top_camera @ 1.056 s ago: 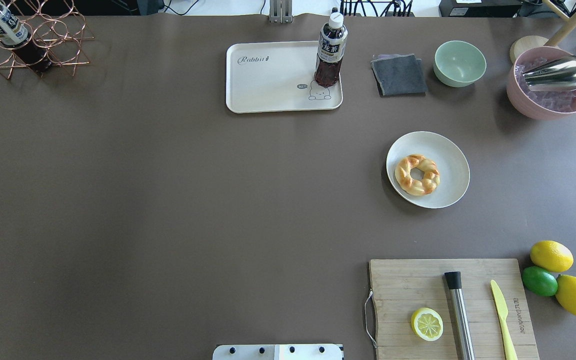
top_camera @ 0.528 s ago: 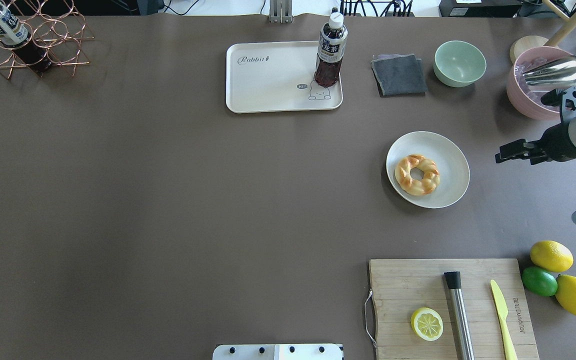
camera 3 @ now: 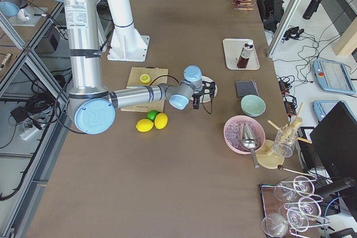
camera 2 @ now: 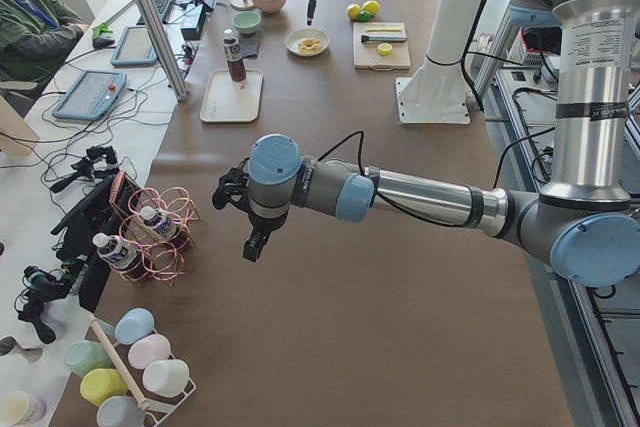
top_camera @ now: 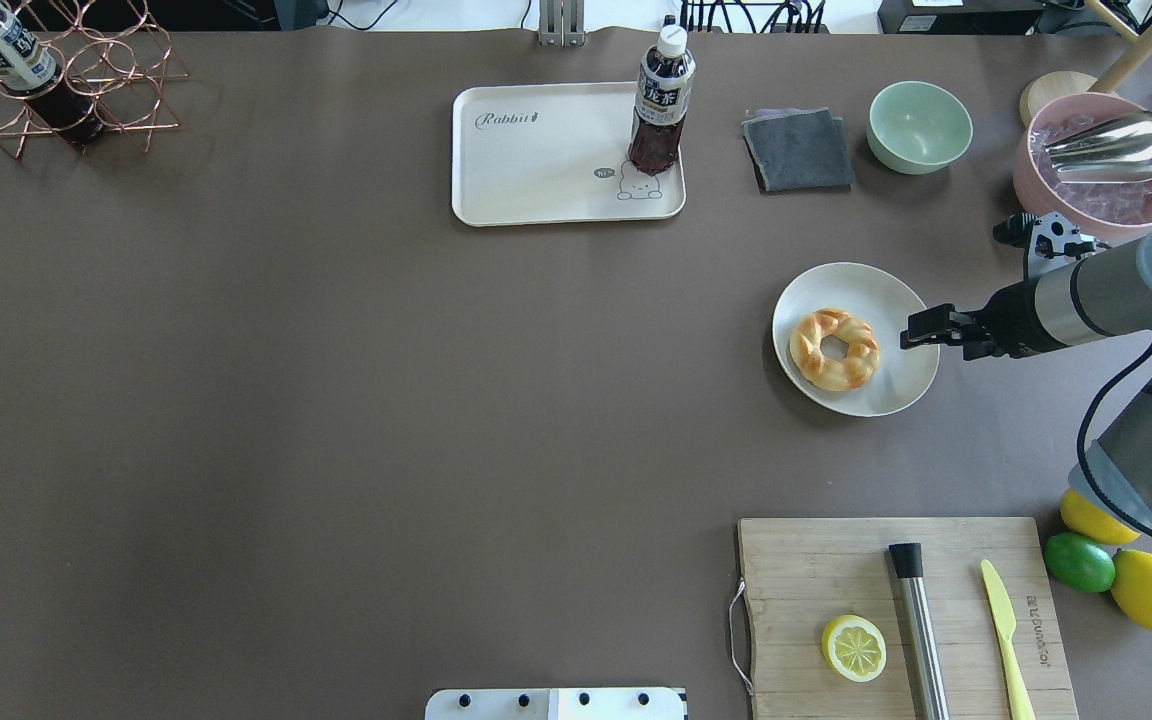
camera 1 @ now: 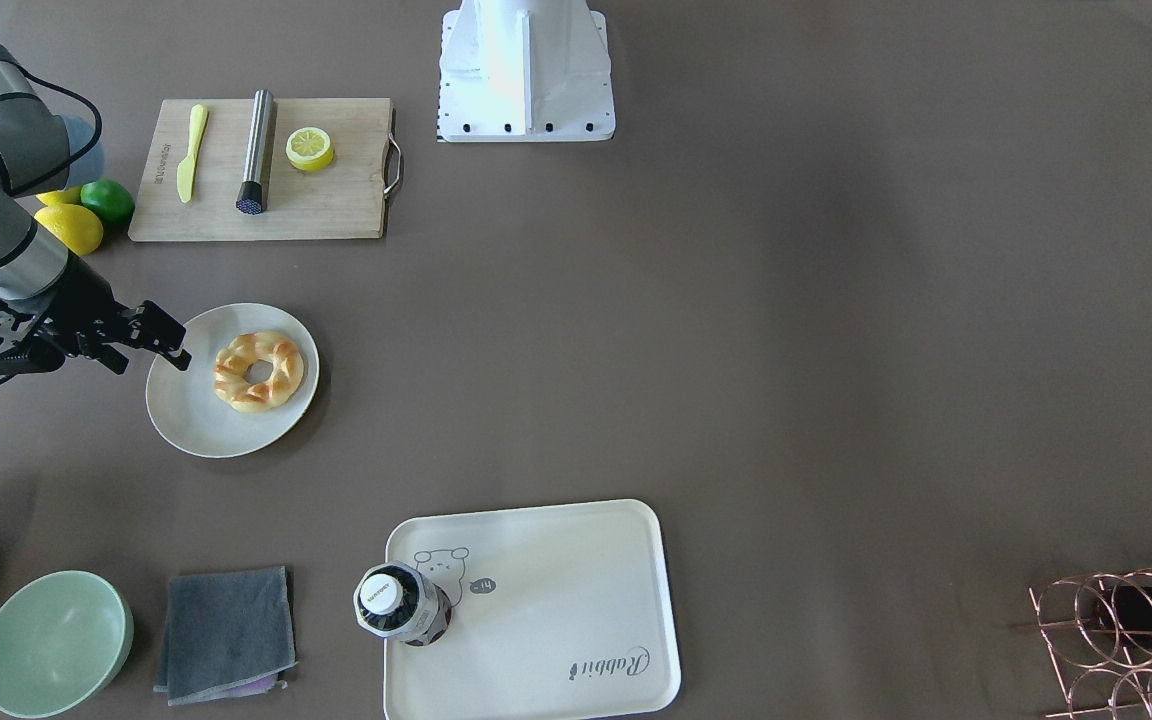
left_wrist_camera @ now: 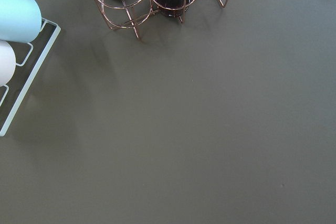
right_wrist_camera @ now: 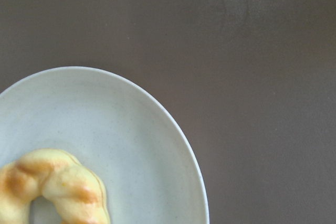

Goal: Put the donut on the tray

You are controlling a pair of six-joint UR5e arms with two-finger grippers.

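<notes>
The donut [top_camera: 834, 349], a golden twisted ring, lies on a round white plate [top_camera: 896, 295] right of centre; it also shows in the front view [camera 1: 258, 371] and at the lower left of the right wrist view [right_wrist_camera: 52, 192]. The cream tray [top_camera: 536, 170] with the "Rabbit" script sits at the far middle and a dark tea bottle [top_camera: 661, 110] stands on its right end. My right gripper [top_camera: 921, 328] hovers over the plate's right rim, beside the donut, apparently open and empty. My left gripper [camera 2: 252, 245] shows only in the left side view, far off by the wire rack; I cannot tell whether it is open or closed.
A wooden cutting board [top_camera: 816, 570] with a lemon half [top_camera: 854, 648], a steel muddler and a yellow knife lies near right. Lemons and a lime [top_camera: 1079, 562] lie beside it. A grey cloth [top_camera: 798, 150], a green bowl [top_camera: 920, 126], a pink bowl [top_camera: 1046, 190] and a copper wire rack [top_camera: 86, 90] stand at the back.
My right arm has come in from the right edge and moved left and nearer, from beside the pink bowl to over the plate's right rim. The donut has not moved.
</notes>
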